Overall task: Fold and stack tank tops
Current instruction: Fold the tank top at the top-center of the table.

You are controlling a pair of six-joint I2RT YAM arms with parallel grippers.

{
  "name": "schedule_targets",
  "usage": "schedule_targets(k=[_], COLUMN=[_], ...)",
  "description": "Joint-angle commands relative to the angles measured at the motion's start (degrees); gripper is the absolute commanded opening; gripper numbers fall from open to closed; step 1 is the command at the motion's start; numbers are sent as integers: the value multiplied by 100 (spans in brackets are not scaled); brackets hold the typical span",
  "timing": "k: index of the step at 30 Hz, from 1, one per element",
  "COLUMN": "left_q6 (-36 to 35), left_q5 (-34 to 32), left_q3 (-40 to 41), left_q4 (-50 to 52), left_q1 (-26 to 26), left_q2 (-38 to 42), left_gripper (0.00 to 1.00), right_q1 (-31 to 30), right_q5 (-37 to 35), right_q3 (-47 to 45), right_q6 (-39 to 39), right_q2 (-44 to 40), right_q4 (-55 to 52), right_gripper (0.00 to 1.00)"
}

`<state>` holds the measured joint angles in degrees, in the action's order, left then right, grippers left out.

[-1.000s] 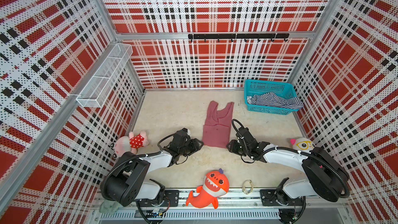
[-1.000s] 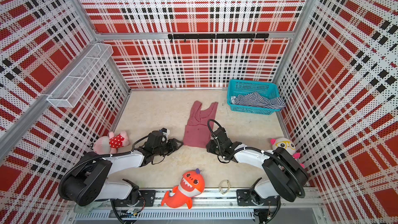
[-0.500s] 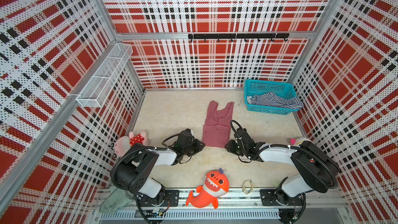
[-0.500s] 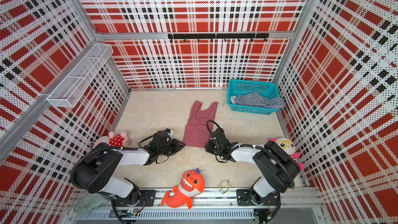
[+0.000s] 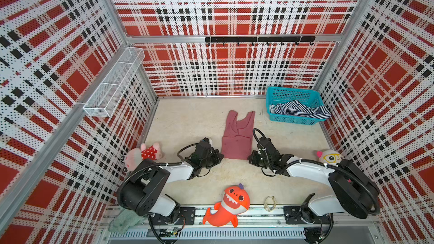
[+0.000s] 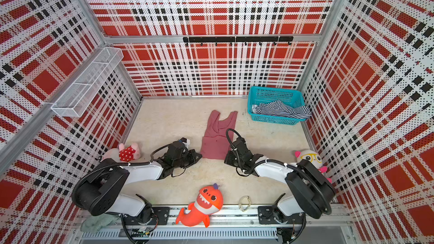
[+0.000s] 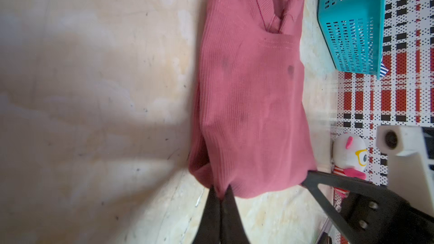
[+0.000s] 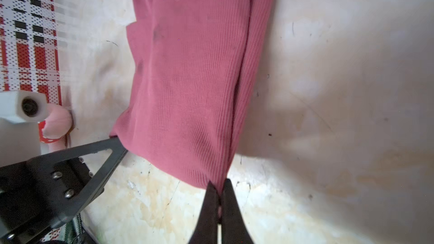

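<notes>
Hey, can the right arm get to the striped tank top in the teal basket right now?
Probably not yet: the right gripper is shut on a hem corner of the maroon tank top and must let go first. Otherwise the striped tank top lies uncovered in the open teal basket, bare floor between.

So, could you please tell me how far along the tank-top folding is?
Done: the maroon tank top lies folded narrow lengthwise. In hand: the left gripper and right gripper are each shut on a hem corner, probably for the crosswise fold. Left: the striped tank top sits crumpled in the teal basket; nothing is stacked.
</notes>
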<state>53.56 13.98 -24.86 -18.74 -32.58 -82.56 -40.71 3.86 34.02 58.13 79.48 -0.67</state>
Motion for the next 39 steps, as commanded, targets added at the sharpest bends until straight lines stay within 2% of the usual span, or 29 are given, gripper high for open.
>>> schedule_targets(k=[1, 5, 9, 15, 28, 38, 39], left_q6=[12, 145, -117, -882, -1917, -2036, -2028], left_q5=[-362, -723, -921, -754, -49, 443, 471], left_q3=[27, -42, -594, -1668, -3384, -4581, -4730], left_q4=[350, 812, 1351, 1650, 1010, 455, 428], left_q1=[-200, -496, -479, -308, 340, 731, 768], left_q2=[447, 1039, 1352, 775, -1334, -3144, -3350], left_gripper=[0, 0, 0, 0, 0, 0, 0], right_q1=[-45, -201, -179, 192, 1399, 2145, 2205], right_q5=[-133, -273, -557, -698, -305, 145, 171], right_q3=[3, 194, 449, 981, 1921, 3002, 3148], right_q6=[-29, -96, -196, -698, -2012, -2938, -2991], right_q2=[-375, -922, -1500, -1558, -104, 1546, 1729], right_q4=[-735, -1646, -2273, -2535, -1698, -1108, -1075], right_gripper=[0, 0, 0, 0, 0, 0, 4])
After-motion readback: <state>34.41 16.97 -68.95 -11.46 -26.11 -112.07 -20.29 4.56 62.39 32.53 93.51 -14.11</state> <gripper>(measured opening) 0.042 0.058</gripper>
